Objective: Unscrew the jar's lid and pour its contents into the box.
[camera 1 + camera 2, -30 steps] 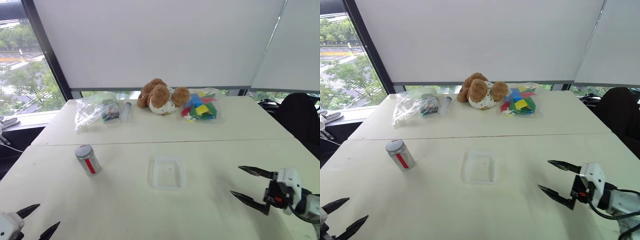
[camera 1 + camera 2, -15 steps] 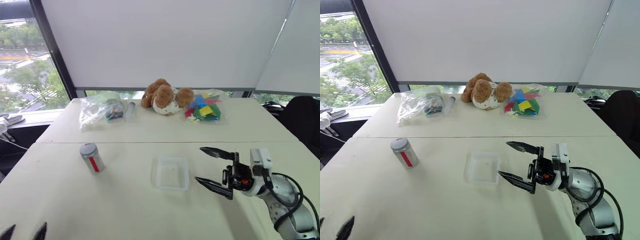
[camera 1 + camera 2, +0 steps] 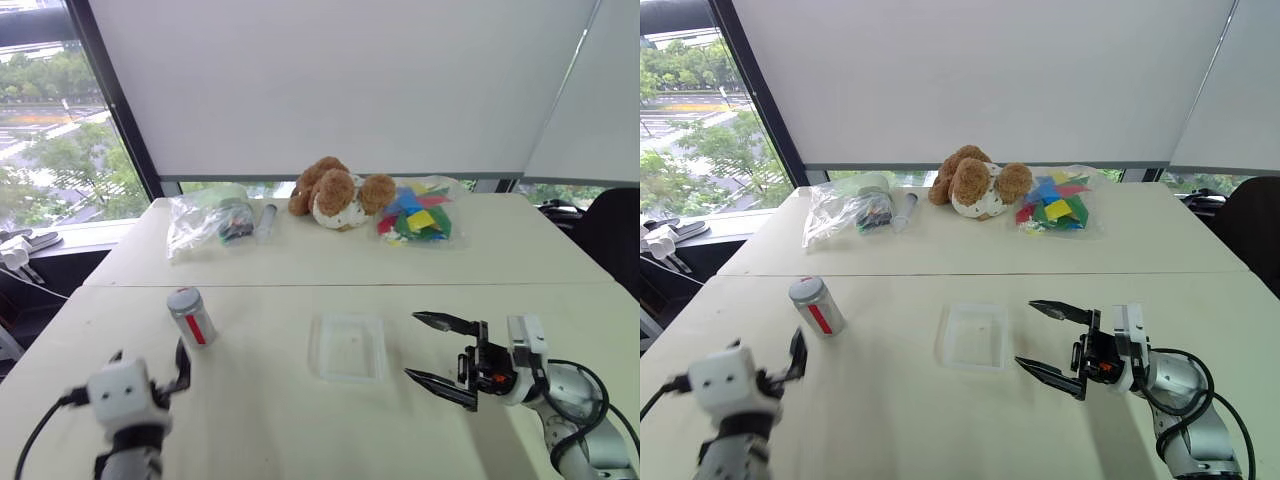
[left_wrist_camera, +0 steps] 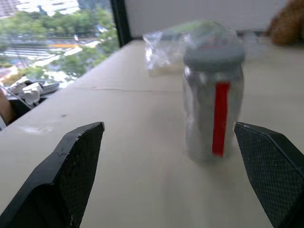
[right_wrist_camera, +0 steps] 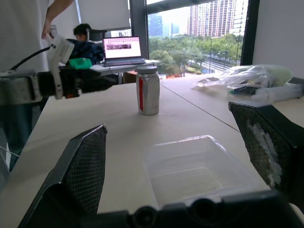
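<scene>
Jar (image 3: pixel 191 317): upright at ten o'clock from the box (image 3: pixel 348 347), lid (image 3: pixel 183 298) on. I judge it light, stiff, slick-sided; I'd grip mid-body. Left gripper (image 3: pixel 150 365) spread, empty, near the jar; right gripper (image 3: pixel 437 348) spread beside the box.

The jar (image 4: pixel 213 102) is blurred in the left wrist view; its contents stay hidden under the lid (image 4: pixel 213 56).
</scene>
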Robot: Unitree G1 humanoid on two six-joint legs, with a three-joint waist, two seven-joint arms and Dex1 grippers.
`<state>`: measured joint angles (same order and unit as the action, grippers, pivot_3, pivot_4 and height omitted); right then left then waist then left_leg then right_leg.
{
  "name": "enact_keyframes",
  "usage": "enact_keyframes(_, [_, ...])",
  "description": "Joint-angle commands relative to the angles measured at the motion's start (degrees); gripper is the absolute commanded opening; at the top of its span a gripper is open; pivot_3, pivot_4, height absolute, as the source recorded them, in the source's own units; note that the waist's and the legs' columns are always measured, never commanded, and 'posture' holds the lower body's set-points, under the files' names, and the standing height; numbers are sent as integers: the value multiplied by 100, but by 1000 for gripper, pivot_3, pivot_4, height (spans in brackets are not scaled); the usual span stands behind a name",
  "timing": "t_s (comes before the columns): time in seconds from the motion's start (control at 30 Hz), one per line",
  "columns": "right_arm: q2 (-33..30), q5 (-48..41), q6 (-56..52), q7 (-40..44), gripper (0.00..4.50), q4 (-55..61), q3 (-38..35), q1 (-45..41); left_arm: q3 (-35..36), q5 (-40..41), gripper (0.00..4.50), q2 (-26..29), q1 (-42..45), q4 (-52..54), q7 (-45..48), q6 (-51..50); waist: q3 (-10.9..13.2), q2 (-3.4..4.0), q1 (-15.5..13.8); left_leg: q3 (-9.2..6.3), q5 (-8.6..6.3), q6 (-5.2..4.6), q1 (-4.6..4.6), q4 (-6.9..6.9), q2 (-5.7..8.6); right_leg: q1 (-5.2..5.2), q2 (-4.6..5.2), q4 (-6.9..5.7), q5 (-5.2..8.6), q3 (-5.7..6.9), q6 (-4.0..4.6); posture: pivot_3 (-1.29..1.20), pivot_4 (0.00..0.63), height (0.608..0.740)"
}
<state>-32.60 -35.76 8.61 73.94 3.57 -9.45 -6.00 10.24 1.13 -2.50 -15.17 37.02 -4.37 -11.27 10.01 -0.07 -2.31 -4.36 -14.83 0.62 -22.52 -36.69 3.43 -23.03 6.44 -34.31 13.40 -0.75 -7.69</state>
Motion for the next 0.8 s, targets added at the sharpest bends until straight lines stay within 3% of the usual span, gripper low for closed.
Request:
enact_keyframes(0.03, [6, -12, 157, 30, 4500, 95, -129, 82, -131, -410, 4490, 47, 615, -492, -326, -225, -1, -4, 18, 2, -2, 1, 7, 0, 0, 5, 0, 0, 0, -2, 0, 0, 150, 740])
enact_keyframes(0.8, [6, 7, -30, -725, 4500, 987, -106, 598, -119, -536, 4490, 285, 1756, -2214, -489, 204, 4, -14, 8, -6, 1, 7, 13, -46, -16, 26, -22, -8, -9, -3, 12, 0, 150, 740])
